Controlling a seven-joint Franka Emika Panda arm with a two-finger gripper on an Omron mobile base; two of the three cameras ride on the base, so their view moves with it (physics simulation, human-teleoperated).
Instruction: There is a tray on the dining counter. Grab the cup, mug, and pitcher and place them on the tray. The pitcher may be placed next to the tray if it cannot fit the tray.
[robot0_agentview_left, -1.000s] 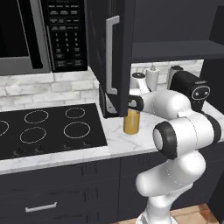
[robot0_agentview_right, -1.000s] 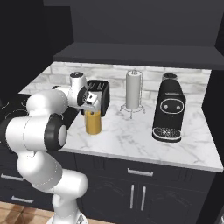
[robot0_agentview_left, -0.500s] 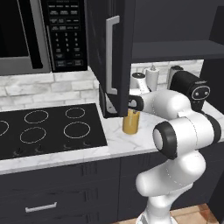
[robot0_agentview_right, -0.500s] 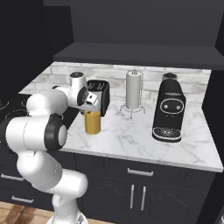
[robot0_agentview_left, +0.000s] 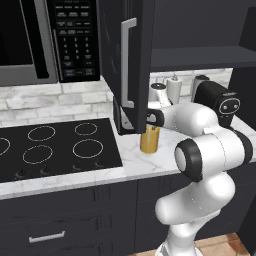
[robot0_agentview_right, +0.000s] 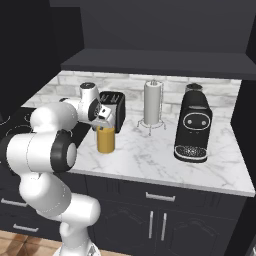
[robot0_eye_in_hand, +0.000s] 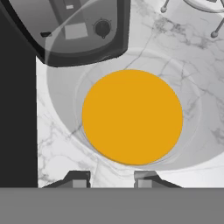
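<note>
Currently the gripper (robot0_eye_in_hand: 112, 180) is open above the pitcher (robot0_agentview_right: 105, 140), which stands upright on the marble counter (robot0_agentview_right: 150, 155) just at 6 o'clock of the toaster (robot0_agentview_right: 113, 109), long axis vertical, directly beneath the hand looking into its amber interior.

Nothing is reading clearly: the microwave keypad (robot0_agentview_left: 73, 37) at far left is showing only blurred white marks.
</note>
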